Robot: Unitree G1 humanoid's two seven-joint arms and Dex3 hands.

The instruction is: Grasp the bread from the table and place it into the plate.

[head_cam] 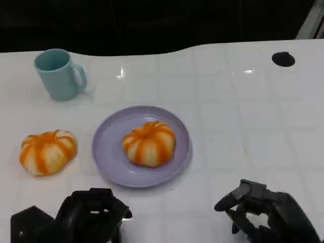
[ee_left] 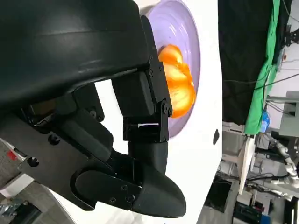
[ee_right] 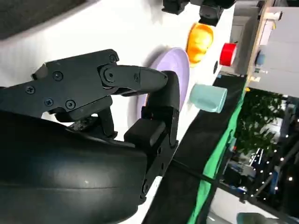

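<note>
Bread (head_cam: 48, 152) sits on the table (head_cam: 243, 111) at mid-left of the head view, just left of the purple plate (head_cam: 109, 152), which already carries a second bun (head_cam: 149, 143). Left robot hand (head_cam: 91, 217) at lower left, fingers curled, holding nothing; right robot hand (head_cam: 263, 210) at lower right, likewise idle. Likely best: left robot hand opens wide, comes down over the loaf, grips gently, sets it on bare plate rim-side.

Bread (head_cam: 149, 143) on purple plate (head_cam: 109, 152), second bread (head_cam: 47, 151) beside it, both hands apparently empty
</note>
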